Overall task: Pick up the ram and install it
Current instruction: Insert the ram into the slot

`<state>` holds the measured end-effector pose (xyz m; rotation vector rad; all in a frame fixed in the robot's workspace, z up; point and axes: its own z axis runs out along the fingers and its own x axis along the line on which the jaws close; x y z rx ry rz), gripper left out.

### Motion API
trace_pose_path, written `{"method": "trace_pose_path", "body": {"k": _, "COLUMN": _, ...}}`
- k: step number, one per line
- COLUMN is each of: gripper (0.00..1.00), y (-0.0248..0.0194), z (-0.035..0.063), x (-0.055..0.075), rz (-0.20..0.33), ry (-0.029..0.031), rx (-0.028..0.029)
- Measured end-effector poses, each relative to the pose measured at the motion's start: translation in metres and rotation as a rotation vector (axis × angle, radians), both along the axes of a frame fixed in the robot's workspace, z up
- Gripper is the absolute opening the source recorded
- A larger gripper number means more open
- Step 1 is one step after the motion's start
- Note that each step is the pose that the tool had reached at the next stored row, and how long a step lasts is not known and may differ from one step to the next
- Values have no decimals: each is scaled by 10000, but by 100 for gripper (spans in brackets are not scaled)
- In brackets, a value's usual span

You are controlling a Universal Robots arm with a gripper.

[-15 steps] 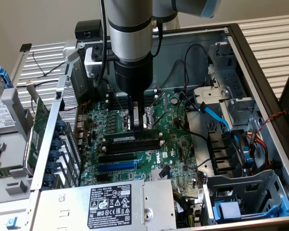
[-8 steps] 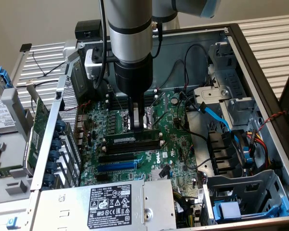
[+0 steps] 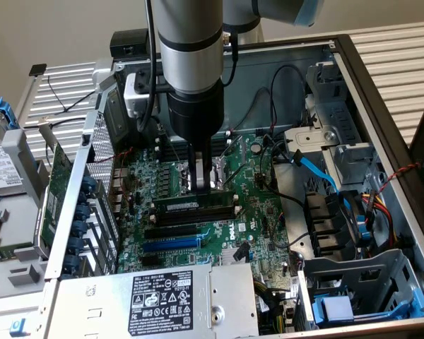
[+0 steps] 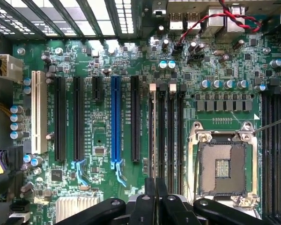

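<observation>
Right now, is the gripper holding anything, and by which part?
The gripper appears shut on the ram, pinching its upper long edge near mid-length.

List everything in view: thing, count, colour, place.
ram: one, green and black, on edge in a slot mid-board, under the fingers
motherboard: one, green, on the case floor
CPU socket: one, silver-framed, beside the memory slots
blue slot: one, blue, among black slots
white slot: one, white, near the board's edge
power supply: one, grey with black label, near edge of the exterior view
blue cable: one, blue, the exterior view's right
expansion card: one, green, outside the case, the exterior view's left
case: one, grey, open
arm: one, silver and black, above the board
fingers: black, shut, just above the ram
</observation>
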<state>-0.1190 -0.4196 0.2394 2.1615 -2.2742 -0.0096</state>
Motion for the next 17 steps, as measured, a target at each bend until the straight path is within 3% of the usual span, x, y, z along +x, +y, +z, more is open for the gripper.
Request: {"method": "trace_pose_path", "body": {"k": 17, "gripper": 13, "y": 0, "z": -42, "x": -3, "rz": 1, "ry": -17, "rx": 1}}
